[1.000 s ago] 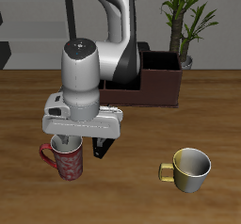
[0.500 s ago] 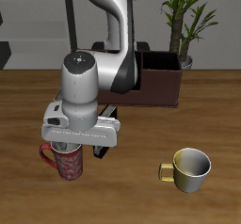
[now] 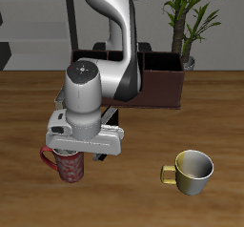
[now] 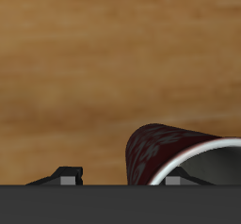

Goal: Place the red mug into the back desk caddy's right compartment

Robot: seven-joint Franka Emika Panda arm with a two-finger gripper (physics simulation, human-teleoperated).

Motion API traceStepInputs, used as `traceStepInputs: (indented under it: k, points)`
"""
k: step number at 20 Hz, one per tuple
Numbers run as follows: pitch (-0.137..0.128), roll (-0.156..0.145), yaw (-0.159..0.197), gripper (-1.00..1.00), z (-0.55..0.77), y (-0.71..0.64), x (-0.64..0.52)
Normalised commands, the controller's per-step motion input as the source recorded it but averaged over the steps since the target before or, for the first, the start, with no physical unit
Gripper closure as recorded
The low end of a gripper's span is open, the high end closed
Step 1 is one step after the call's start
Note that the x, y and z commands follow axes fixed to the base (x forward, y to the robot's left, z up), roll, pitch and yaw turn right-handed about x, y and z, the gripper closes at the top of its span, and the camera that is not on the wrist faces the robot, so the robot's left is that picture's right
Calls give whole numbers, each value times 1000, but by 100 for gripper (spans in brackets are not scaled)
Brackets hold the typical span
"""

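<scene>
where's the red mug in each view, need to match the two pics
Exterior view: the red mug stands on the table near its front edge, directly under the gripper, which partly hides its rim; the handle pokes out sideways.
Wrist view: the red mug fills the frame's edge beside the gripper's dark body, showing its speckled wall and pale rim.
Shared landmark: the wooden table surface around the mug shows in both views.

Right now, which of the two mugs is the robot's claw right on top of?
The red speckled mug, standing directly beneath the gripper near the table's front edge. The plain yellowish-cream mug stands apart on the wooden table, with nothing near it.
</scene>
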Motion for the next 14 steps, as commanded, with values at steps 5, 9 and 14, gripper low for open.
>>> traceStepInputs:
  k: [5,9,14]
  points:
    - [1,-4,9,100,-3,-31,-5]
    - [-17,-21,-14,100,108,-108,-29]
    - [-42,-13,2,100,304,10,-63]
